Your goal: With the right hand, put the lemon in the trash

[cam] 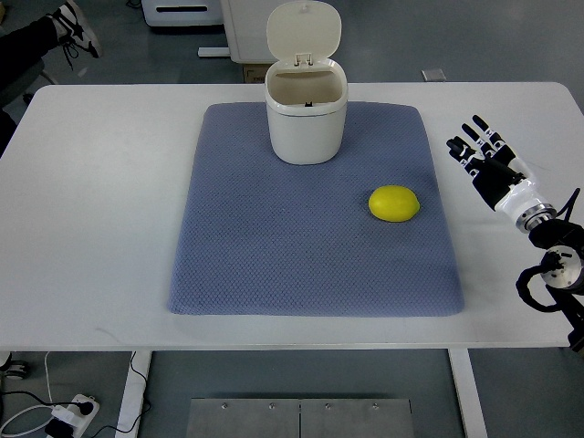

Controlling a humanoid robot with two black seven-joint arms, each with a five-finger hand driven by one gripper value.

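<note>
The right hand [482,151] sits over the bare worktop [91,228] at the picture's right side, its arm [547,246] coming in from the right edge, low down. The fingers [476,130] are spread and straight, pointing up and to the left, and they hold nothing. Whether the hand rests on the worktop or floats just above it is hard to tell from this steep view. To its left, apart from the fingertips, lies the lemon [394,203], on the right part of the blue-grey mat [274,255], near the mat's right edge. The mat covers the middle of the white worktop. Farther left and toward the far side stands the bin [306,114], upright on the far edge of the mat, white, with its lid [304,29] flipped up and back so that the mouth is open. The lemon and the bin are well apart. Beyond the worktop's far left corner a shoe [78,27] and a dark trouser leg of a person show on the floor. Under the near left corner a power strip [68,415] with cables lies on the floor.
</note>
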